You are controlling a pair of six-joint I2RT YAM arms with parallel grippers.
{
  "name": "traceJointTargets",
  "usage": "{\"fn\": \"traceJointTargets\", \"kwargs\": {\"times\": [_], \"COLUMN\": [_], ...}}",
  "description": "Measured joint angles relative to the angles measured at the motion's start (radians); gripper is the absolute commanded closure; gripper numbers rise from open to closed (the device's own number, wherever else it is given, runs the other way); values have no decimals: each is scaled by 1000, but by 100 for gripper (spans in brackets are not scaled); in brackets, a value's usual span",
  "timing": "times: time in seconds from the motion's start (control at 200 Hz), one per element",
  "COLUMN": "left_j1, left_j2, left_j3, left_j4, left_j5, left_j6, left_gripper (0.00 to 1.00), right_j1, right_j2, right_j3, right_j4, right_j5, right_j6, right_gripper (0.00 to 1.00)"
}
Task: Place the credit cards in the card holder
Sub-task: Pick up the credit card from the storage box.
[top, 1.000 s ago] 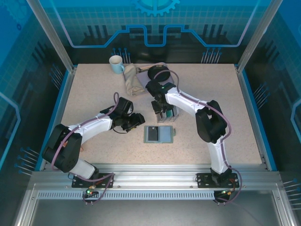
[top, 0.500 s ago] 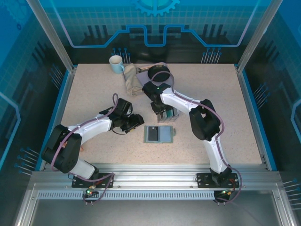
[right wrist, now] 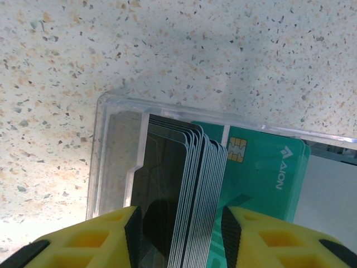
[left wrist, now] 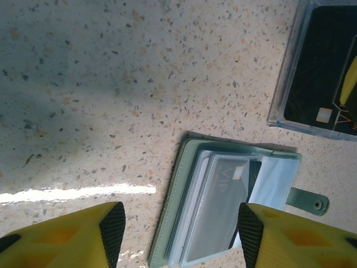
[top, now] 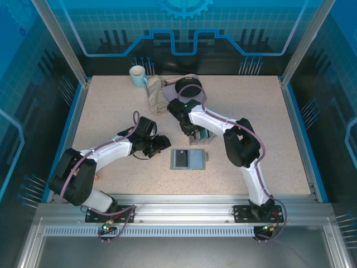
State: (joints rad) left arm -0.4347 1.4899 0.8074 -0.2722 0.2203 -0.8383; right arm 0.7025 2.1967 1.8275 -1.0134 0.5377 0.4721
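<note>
L gripper hangs open w/ nothing held, low over the table, just left of the card holder, which lies opened flat near the table's middle. R gripper is down at the clear box just behind the holder. Its 2 pads flank the upright stack of credit cards; can't tell if they're squeezing.

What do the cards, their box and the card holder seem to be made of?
credit cards: glossy plastic, it seems; thin stiff edges and a gold chip.
box: clear hard plastic; the table shows through its wall.
card holder: the green cover looks like leather or an imitation; the sleeves look like clear plastic.
</note>
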Motion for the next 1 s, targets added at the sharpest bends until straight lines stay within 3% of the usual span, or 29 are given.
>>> {"fn": "traceJointTargets", "kwargs": {"times": [1.0], "left_j1": [0], "left_j2": [0], "left_j3": [-5], "left_j4": [8], "left_j5": [1], "left_j6": [0], "left_gripper": [41], "right_j1": [0], "right_j2": [-8], "right_j3": [0], "right_j4": [-14], "right_j5": [39], "right_j6": [-9], "right_gripper": [68]}}
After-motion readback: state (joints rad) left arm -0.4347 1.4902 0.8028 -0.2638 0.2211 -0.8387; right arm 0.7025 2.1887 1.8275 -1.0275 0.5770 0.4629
